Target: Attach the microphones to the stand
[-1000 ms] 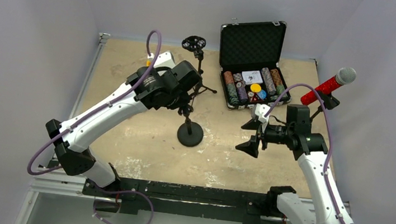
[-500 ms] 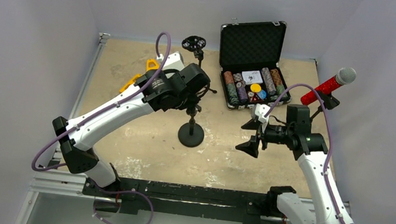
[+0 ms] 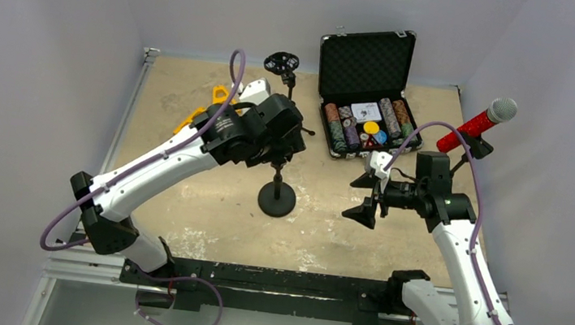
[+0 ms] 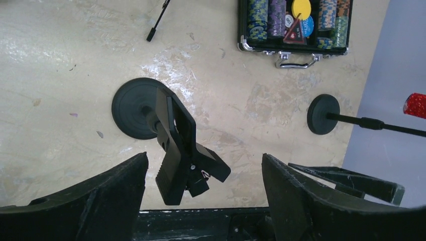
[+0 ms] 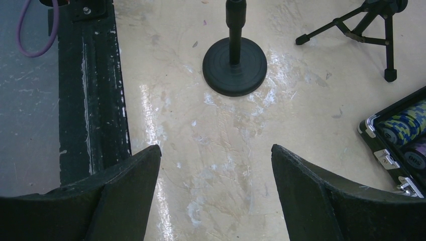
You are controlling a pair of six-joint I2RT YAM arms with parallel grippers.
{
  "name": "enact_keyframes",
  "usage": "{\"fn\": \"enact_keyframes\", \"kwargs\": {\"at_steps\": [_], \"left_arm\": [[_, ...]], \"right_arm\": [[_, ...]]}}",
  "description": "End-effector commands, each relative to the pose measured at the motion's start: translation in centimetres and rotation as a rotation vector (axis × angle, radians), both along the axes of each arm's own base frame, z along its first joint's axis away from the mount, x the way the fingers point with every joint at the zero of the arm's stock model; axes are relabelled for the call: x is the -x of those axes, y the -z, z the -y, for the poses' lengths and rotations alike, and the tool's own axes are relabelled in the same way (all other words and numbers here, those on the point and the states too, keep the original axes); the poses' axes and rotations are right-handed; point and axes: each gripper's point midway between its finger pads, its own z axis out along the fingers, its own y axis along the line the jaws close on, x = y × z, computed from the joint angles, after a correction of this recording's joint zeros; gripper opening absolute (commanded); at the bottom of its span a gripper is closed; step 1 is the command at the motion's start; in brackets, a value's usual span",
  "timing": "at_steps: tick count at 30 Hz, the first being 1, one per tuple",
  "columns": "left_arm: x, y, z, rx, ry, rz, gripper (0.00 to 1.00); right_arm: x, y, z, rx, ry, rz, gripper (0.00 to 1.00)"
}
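Checking top view: red microphone [image 3: 481, 121] looks mounted on right stand [image 4: 323, 114]; no other mics visible. Left wrist: left pincer [image 4: 202, 160] gaping, empty, over centre stand's [image 4: 131, 108] bare clip [image 4: 176, 145]. Right wrist: right pincer [image 5: 215, 150] gaping, empty. Roughly one done.

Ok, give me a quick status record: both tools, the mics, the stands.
left tool: open, empty, over the middle stand; its clip shows between the fingers
right tool: open, empty, held above the table
red microphone: mounted on the right stand, tilted
white and pink microphones: not in view
tripod stand: far side, holder empty
chip case: open, far side
yellow pieces: far left, beyond the left arm
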Motion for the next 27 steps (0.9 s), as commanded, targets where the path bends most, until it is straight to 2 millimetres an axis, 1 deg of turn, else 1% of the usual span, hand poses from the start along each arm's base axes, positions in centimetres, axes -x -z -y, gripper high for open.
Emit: {"fn": "enact_keyframes", "kwargs": {"at_steps": [1,2,3,5,6,7,8,9,10,12,14,16,19,23,27], "left_arm": [[0.5,-3.8,-1.2,0.039,0.092,0.139,0.92],[0.7,-4.2,-1.5,0.043,0.110,0.165,0.97],[0.9,-4.5,-2.0,0.044,0.126,0.189,0.99],[1.4,-5.2,-2.7,0.036,0.192,0.253,0.99],[1.9,-5.9,-3.3,0.044,0.234,0.301,0.99],[2.1,-5.6,-3.2,0.031,0.287,0.331,0.99],[2.8,-6.1,-3.8,0.025,0.359,0.393,0.99],[3.2,-5.6,-3.7,0.014,0.432,0.448,0.99],[4.0,-5.6,-4.0,0.006,0.501,0.500,0.99],[4.7,-4.5,-5.8,-0.057,0.559,0.572,0.99],[5.3,-3.2,-8.0,-0.137,0.578,0.621,0.99],[5.5,-1.7,-10.4,-0.222,0.568,0.641,0.99],[5.9,0.7,-13.0,-0.314,0.569,0.642,0.99],[5.5,3.2,-14.9,-0.373,0.551,0.587,1.00],[4.5,5.3,-15.1,-0.373,0.560,0.500,1.00]], "right_arm": [[0.2,0.2,0.0,-0.004,-0.014,0.012,0.84],[0.3,0.2,0.0,-0.005,-0.019,0.013,0.84],[0.4,0.3,-0.1,-0.009,-0.028,0.016,0.84],[0.7,0.3,-0.2,-0.015,-0.047,0.019,0.84],[0.8,0.3,-0.3,-0.019,-0.060,0.029,0.84],[1.0,0.3,-0.3,-0.023,-0.069,0.031,0.84],[1.2,0.4,-0.4,-0.027,-0.080,0.035,0.84],[1.3,0.4,-0.4,-0.032,-0.091,0.042,0.85],[1.5,0.5,-0.5,-0.036,-0.100,0.046,0.85],[1.8,0.6,-0.6,-0.045,-0.119,0.052,0.85],[2.1,0.7,-0.7,-0.051,-0.135,0.054,0.85],[2.2,0.8,-0.7,-0.055,-0.145,0.057,0.85],[2.2,1.1,-0.6,-0.057,-0.147,0.048,0.85],[1.8,1.4,-0.4,-0.062,-0.135,0.026,0.85],[1.6,1.5,-0.2,-0.061,-0.123,0.022,0.85]]}}
